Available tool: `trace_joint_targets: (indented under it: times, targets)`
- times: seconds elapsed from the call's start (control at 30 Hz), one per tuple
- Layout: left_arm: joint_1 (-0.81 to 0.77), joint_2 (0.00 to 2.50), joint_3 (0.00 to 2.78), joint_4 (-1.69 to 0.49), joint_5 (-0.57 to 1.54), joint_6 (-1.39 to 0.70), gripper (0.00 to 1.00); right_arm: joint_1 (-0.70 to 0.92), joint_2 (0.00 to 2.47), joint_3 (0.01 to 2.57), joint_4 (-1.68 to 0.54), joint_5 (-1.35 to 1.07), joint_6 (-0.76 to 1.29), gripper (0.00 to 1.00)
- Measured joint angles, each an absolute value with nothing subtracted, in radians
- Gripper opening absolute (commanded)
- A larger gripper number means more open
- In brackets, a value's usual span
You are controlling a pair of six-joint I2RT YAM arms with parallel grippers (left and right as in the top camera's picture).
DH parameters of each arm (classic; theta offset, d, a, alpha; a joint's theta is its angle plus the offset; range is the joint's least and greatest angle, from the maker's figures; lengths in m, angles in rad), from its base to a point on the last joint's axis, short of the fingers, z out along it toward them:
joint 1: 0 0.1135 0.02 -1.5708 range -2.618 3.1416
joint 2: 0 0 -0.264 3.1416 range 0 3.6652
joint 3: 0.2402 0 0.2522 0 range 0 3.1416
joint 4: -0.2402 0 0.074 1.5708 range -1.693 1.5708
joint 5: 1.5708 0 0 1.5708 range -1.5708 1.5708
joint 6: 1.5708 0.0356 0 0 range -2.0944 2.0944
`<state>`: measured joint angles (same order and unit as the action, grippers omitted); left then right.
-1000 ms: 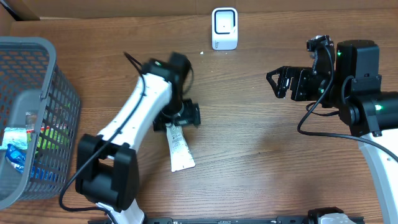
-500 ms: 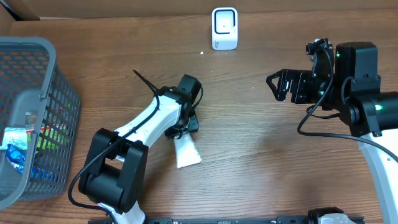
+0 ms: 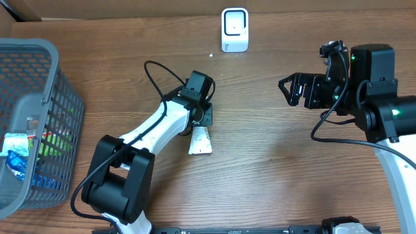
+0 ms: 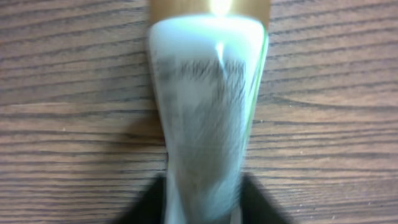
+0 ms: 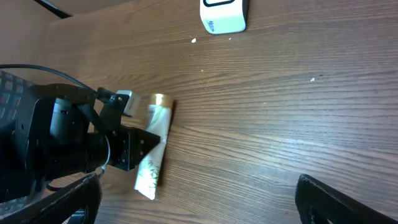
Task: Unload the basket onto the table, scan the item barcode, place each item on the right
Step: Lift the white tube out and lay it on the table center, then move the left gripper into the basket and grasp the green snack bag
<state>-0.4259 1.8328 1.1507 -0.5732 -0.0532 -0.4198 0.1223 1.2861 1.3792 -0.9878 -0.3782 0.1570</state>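
Overhead puts the tube (image 3: 200, 143) on the table (image 3: 273, 182) left of centre, on the near side of the scanner (image 3: 234, 29) and well apart from it, the left gripper (image 3: 199, 126) pinched narrow across its far part and the right gripper (image 3: 290, 88) wide and empty off to the side; whether the tube has left the wood I can't tell. I worry the soft body buckles or twists in that squeeze, or the printed face ends up turned from the scanner and nothing reads. Its long axis runs roughly near-to-far, gold cap (image 5: 160, 99) toward the scanner side, flat crimp (image 3: 201, 152) toward the near edge
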Motion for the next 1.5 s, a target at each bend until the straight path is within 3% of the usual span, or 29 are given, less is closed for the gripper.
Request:
trace_joint_targets:
  times: [0.07,0.33,0.77,1.0,1.5]
  targets:
    - [-0.426,1.834,1.168,-0.618,-0.049,-0.411,1.00,0.122,1.286,1.379,-0.987,-0.378,0.157,1.00]
    - [-0.356,1.844,1.623,-1.054,0.002,-0.389,1.00,0.122,1.286,1.379,-0.981,-0.378,0.156,1.00]
    - [0.002,1.836,2.547,-1.673,0.001,-0.272,1.00,0.122,1.286,1.380,-0.971,-0.377,0.157,1.00]
    - [0.274,1.763,2.542,-1.684,-0.016,-0.255,1.00,0.122,1.286,1.380,-0.974,-0.378,0.157,1.00]
    - [0.780,1.654,2.144,-1.643,-0.065,-0.255,1.00,0.122,1.286,1.380,-0.981,-0.378,0.157,1.00]
